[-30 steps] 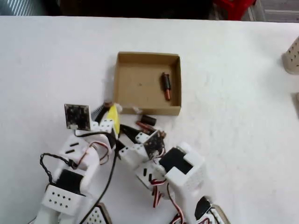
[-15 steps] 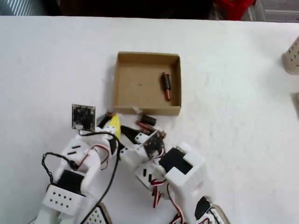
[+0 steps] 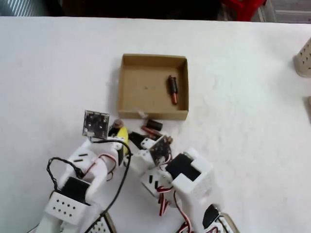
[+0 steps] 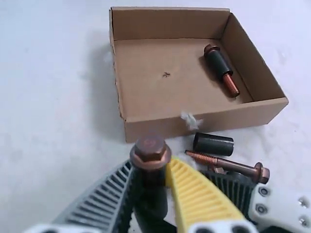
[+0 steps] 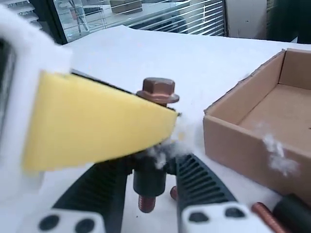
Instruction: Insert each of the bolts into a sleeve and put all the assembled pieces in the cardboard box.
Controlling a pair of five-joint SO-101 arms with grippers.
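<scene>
- Left gripper (image 4: 149,167), clamped on bolt (image 4: 150,151) just under the head, has shifted back from box (image 4: 194,127) toward right gripper (image 5: 153,167).
- Bolt sits through sleeve (image 5: 148,180). Right jaws flank sleeve; contact unclear.
- Judged: second assembly nearly done. Finished piece (image 4: 221,68) in box; loose bolt (image 4: 228,164) and loose sleeve (image 4: 213,144) outside.

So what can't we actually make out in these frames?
- Left wrist view: held bolt, everything below its head buried between the left hand's fingers.
- High view: that bolt, mostly hidden among the left gripper's fingers.
- Right wrist view: loose bolt and loose sleeve, cut off by the picture's edge; the box too.
</scene>
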